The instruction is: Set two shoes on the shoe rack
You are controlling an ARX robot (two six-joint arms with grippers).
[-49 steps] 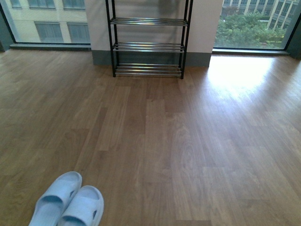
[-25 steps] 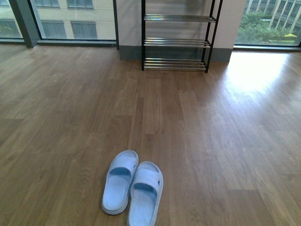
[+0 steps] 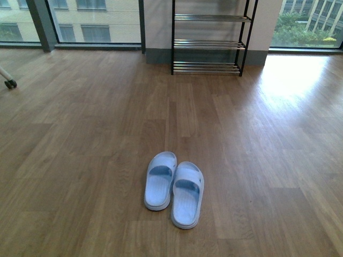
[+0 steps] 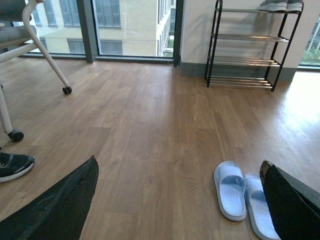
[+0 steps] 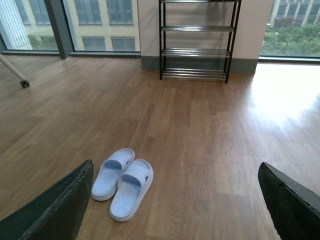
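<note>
- Front view: the shoe rack (image 3: 209,43) stands at the far edge of the wooden floor (image 3: 257,160), against a wall panel between 2 large windows, and its top is cut off by the frame.
- Left wrist view shows 4 chrome tiers on the rack. The 2 shoes (image 4: 281,5) sit side by side on the top tier, partly cropped by the picture's edge.
- A pair of pale blue slide sandals (image 3: 174,187) lies together in the middle of the near floor, touching each other and well apart from the rack.
- Bare boards run from the sandals to the rack's foot, with wide open floor on both sides and a bright sunlit patch to the right.
- At the far left edge a caster (image 3: 9,83) on a pale chair leg just enters the front view. The left wrist view shows more of that chair, with a dark sneaker (image 4: 12,166) near its legs.
- Left fingers (image 4: 60,205) are spread wide with only floor between them, and the sandals show close beside one finger.
- Right fingers (image 5: 292,205) are likewise spread wide and grip nothing.
</note>
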